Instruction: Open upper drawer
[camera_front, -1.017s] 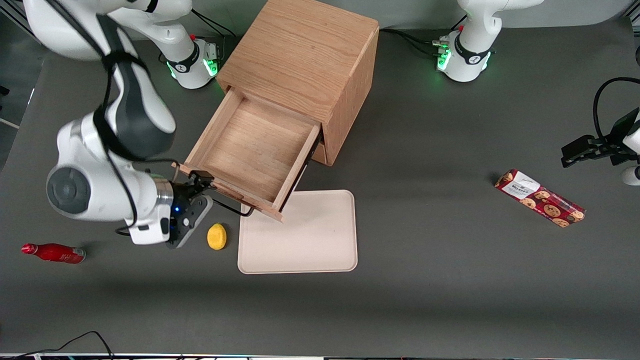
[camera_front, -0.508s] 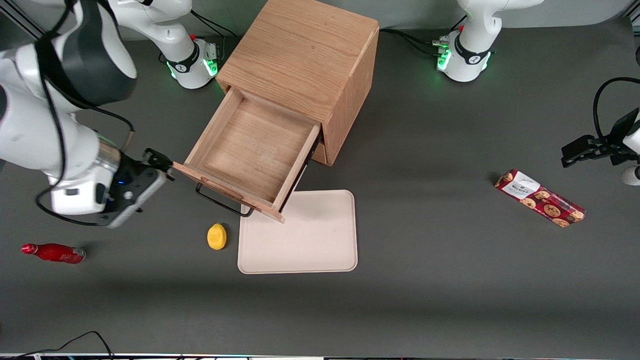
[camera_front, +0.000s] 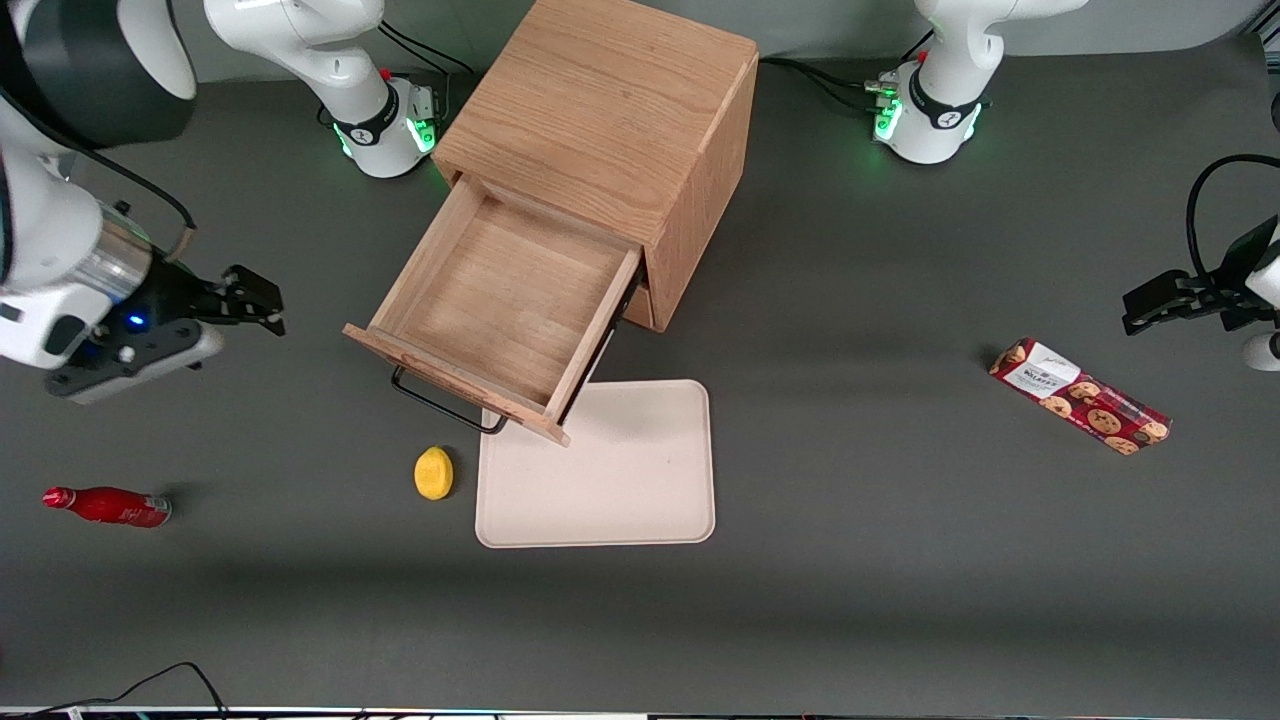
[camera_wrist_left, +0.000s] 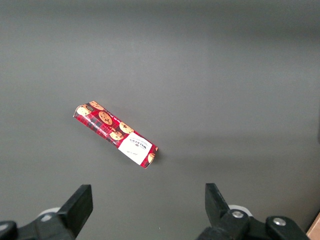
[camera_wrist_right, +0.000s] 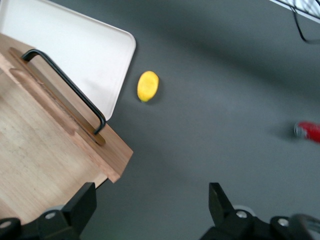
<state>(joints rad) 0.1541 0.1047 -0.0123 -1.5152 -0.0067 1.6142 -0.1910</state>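
Note:
The upper drawer (camera_front: 500, 305) of the oak cabinet (camera_front: 610, 110) stands pulled far out, its inside bare. Its thin black bar handle (camera_front: 440, 402) runs along the front panel and also shows in the right wrist view (camera_wrist_right: 65, 85). The lower drawer is hidden under it. My right gripper (camera_front: 258, 305) is open and empty. It hangs above the table beside the drawer's front corner, toward the working arm's end, apart from the handle. In the right wrist view the open gripper (camera_wrist_right: 150, 210) sits over bare table next to the drawer's corner (camera_wrist_right: 117, 165).
A cream tray (camera_front: 600, 470) lies in front of the drawer, partly under it. A yellow lemon-like object (camera_front: 433, 472) lies beside the tray. A red bottle (camera_front: 105, 505) lies toward the working arm's end. A red cookie packet (camera_front: 1080, 395) lies toward the parked arm's end.
My gripper has let go of the drawer handle, moved away sideways toward the working arm's end and risen. The drawer stays pulled out.

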